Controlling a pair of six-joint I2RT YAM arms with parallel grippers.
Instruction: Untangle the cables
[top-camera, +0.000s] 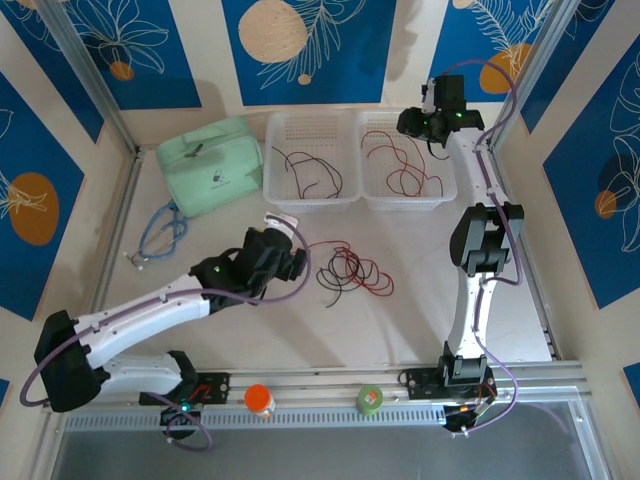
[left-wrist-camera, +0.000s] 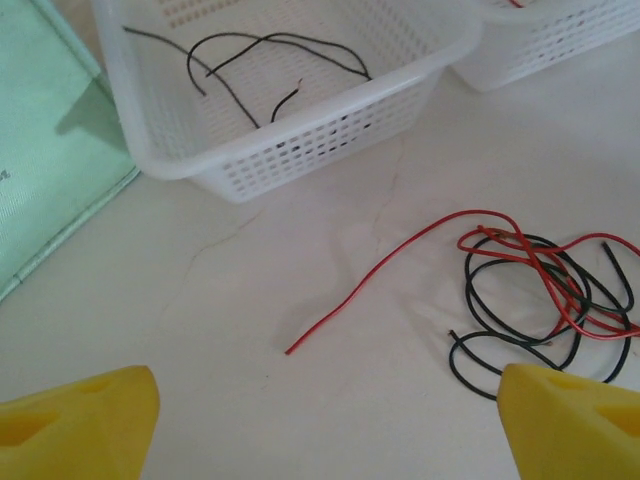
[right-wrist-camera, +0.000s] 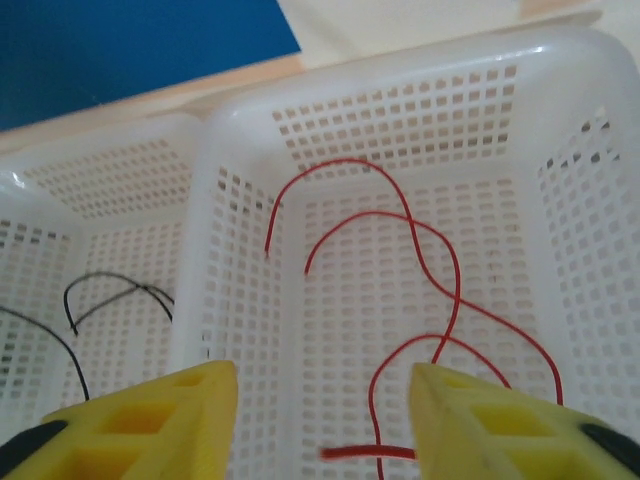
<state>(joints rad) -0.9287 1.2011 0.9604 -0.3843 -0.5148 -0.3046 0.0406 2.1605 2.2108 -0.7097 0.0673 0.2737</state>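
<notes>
A tangle of red and black cables (top-camera: 350, 270) lies on the table in front of the two baskets. In the left wrist view the tangle (left-wrist-camera: 545, 295) sits right of centre, and one red cable (left-wrist-camera: 375, 275) trails out of it to a free end between my yellow fingers (left-wrist-camera: 85, 420). My left gripper (left-wrist-camera: 328, 390) (top-camera: 295, 245) hovers open just left of the tangle, holding nothing. My right gripper (right-wrist-camera: 322, 385) (top-camera: 415, 128) is open over the right basket (right-wrist-camera: 560, 70). Loose red cables (right-wrist-camera: 440, 260) lie inside that basket. A blurred red piece (right-wrist-camera: 365, 452) shows low between the fingers.
The left basket (top-camera: 310, 200) holds black cables (left-wrist-camera: 270, 50). A mint-green pouch (top-camera: 210, 165) lies at the back left, with a blue-grey looped cord (top-camera: 160, 235) in front of it. An orange-capped item (top-camera: 259, 400) and a green one (top-camera: 370, 398) sit on the near rail.
</notes>
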